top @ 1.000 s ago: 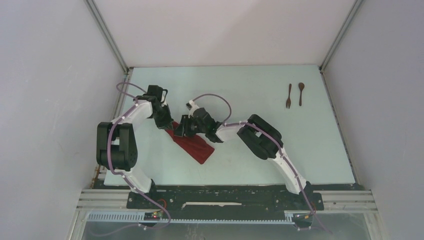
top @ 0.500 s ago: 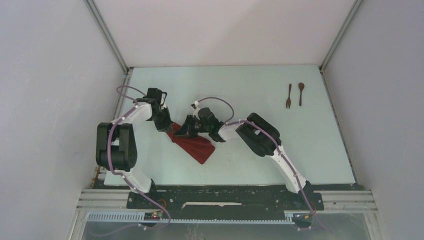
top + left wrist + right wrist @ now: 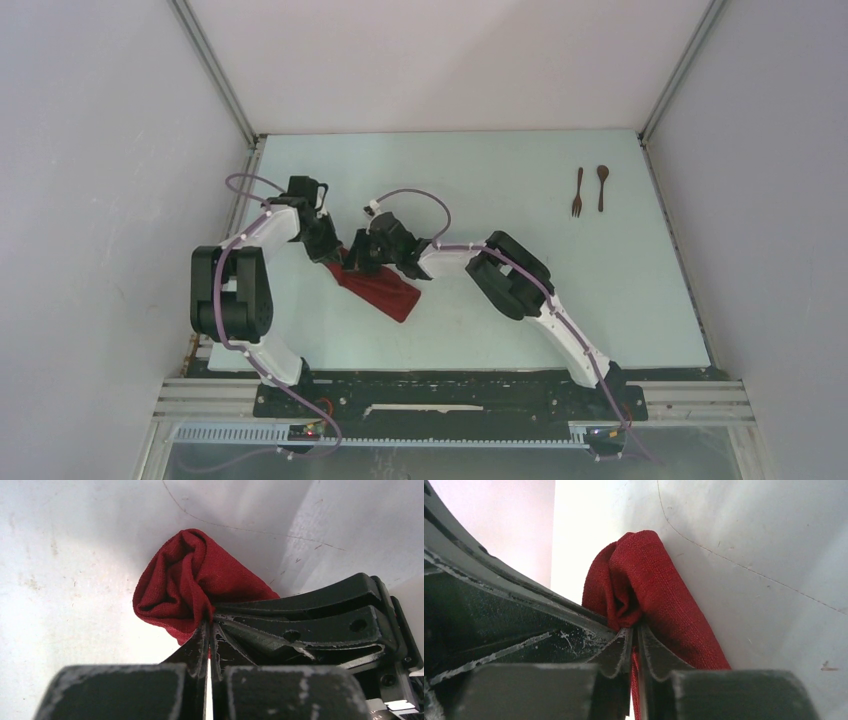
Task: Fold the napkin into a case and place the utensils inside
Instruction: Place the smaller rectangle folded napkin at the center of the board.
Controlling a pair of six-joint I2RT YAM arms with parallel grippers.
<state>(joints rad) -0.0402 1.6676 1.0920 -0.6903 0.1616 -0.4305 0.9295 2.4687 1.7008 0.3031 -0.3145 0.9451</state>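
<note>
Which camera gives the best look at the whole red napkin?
The top external view: it shows the napkin nearly whole, a folded strip. The left wrist view shows only a bunched end pinched in the left claw; the right wrist view, the same in the right claw.

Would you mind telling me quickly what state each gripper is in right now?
Left gripper: closed, pinching the red napkin.
Right gripper: closed, pinching the same napkin.
</note>
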